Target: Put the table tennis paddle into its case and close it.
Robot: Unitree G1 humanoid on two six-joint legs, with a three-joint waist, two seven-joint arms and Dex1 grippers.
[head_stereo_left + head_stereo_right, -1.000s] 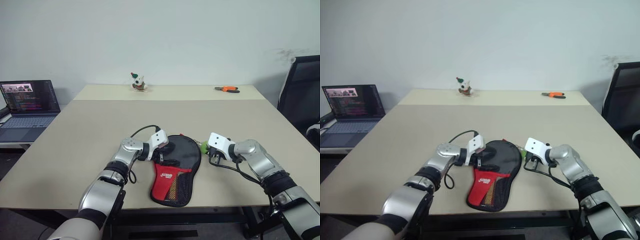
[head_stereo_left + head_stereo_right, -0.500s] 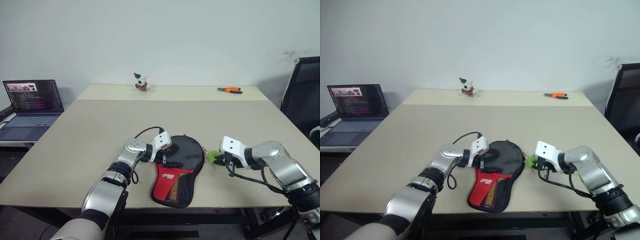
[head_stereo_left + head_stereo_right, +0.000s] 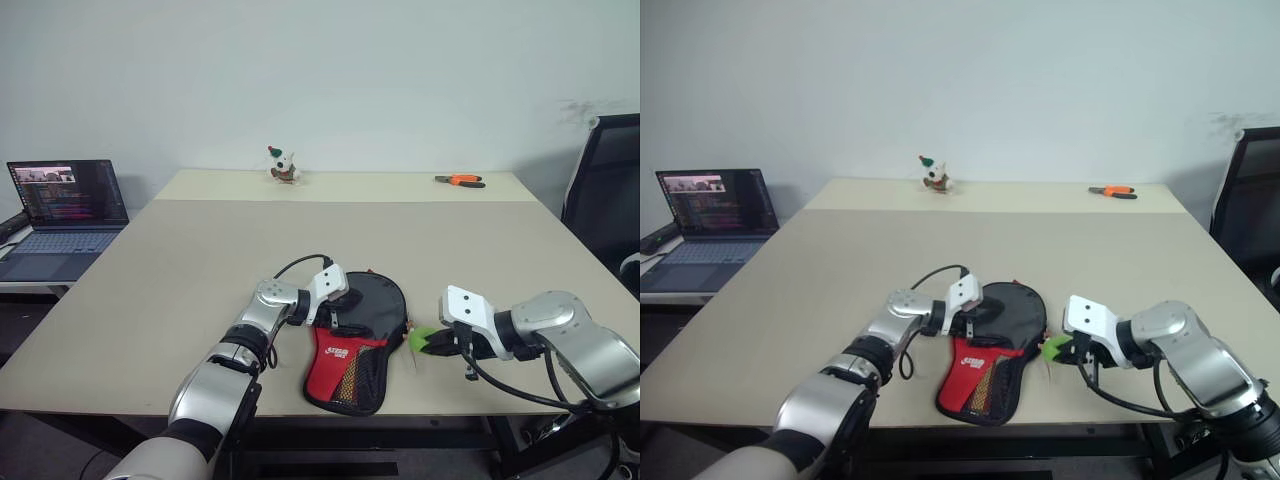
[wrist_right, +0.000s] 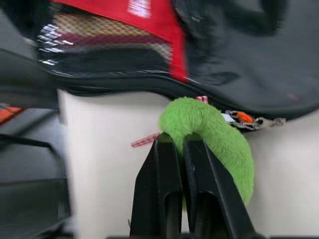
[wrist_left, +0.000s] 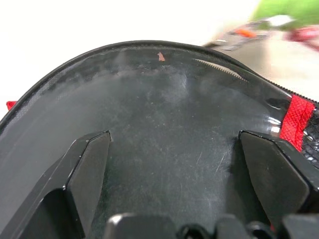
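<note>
— What's over on your left?

— A laptop sits open on a side desk. My left gripper is spread wide, its fingers resting flat on the black face of the case.

— And the case itself?

— It lies on the table near the front edge, red panel toward me.

— Your right?

— My right gripper is clenched on the green fuzzy pull, just beside the case's zip edge.
</note>
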